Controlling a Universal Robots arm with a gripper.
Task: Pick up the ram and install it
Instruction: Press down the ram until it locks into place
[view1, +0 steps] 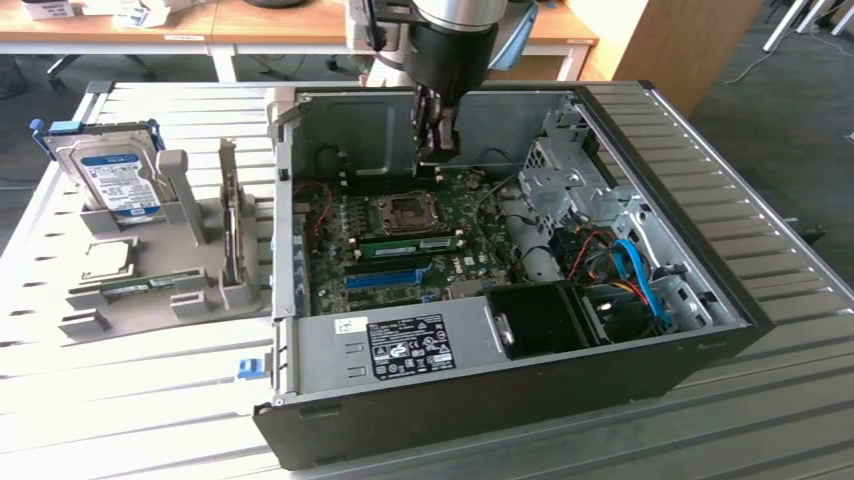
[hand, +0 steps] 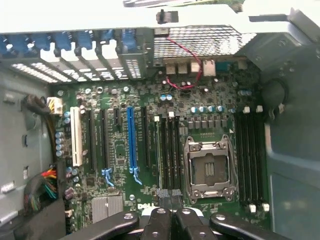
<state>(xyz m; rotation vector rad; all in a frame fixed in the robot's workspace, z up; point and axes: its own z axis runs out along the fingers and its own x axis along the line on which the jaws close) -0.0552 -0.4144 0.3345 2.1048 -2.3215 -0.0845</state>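
Observation:
My gripper hangs inside the open computer case, high over the motherboard, beside the empty CPU socket. Its black fingers are pressed together, with nothing visible between them. A green ram stick stands in a slot between the CPU socket and the blue expansion slot. A similar green stick lies in the grey fixture outside the case, at the exterior view's left. In the wrist view my gripper is above the dark memory slots beside the CPU socket.
A silver hard drive and an upright card stand in the grey fixture. Drive cages, bundled cables and a black fan crowd the case on the exterior view's right. The case walls close in the motherboard.

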